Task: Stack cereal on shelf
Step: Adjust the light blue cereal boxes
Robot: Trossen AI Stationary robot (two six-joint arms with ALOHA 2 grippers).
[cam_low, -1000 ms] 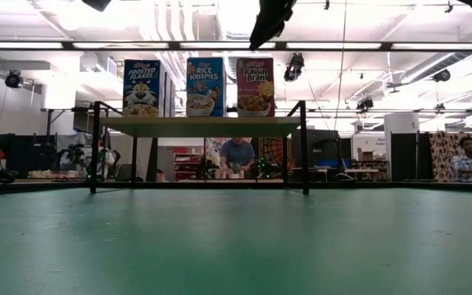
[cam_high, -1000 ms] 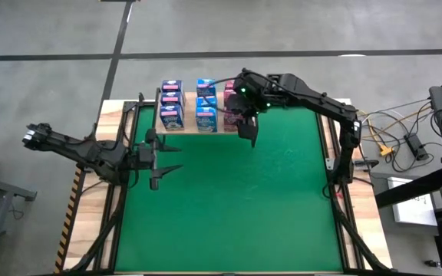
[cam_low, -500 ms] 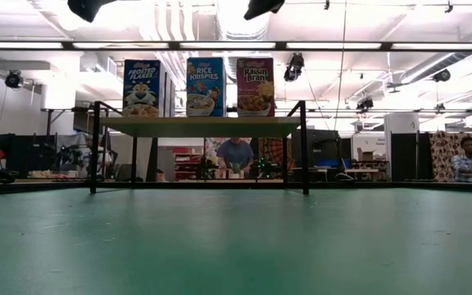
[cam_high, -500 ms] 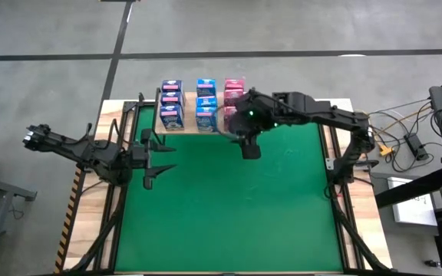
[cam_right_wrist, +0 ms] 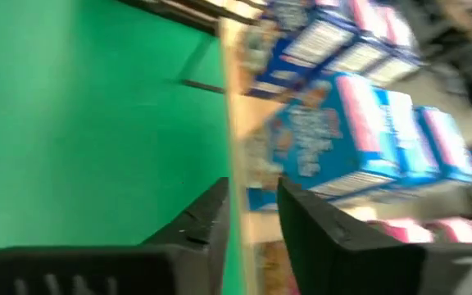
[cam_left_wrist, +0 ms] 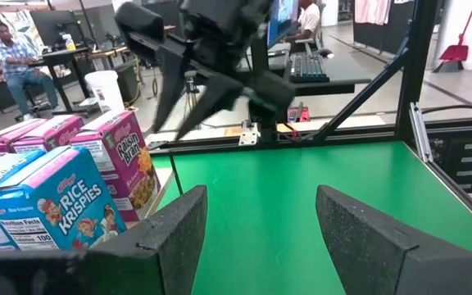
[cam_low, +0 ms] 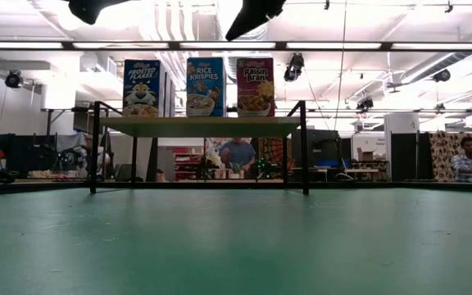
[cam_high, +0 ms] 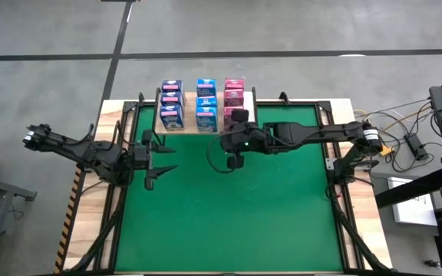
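From above, the cereal boxes [cam_high: 202,104] stand in three rows on the shelf [cam_high: 206,129]. The low view reads Frosted Flakes [cam_low: 142,88], Rice Krispies [cam_low: 205,86], Raisin Bran [cam_low: 255,86]. The right pincer [cam_high: 234,161] hangs empty before the shelf with its fingers narrow; the left pincer [cam_high: 159,159] waits released.

Boxes [cam_low: 206,86]: Frosted Flakes, Rice Krispies, Raisin Bran

Small rectangular cardboard cereal boxes [cam_high: 202,104] stand upright on the wide light-wood shelf with thin black metal legs [cam_low: 200,125], in three rows running front to back: dark-blue Frosted Flakes boxes [cam_high: 170,105] at one side, blue Rice Krispies boxes [cam_high: 206,105] in the middle, pink Raisin Bran boxes [cam_high: 233,93] at the other side, printed fronts facing the green mat
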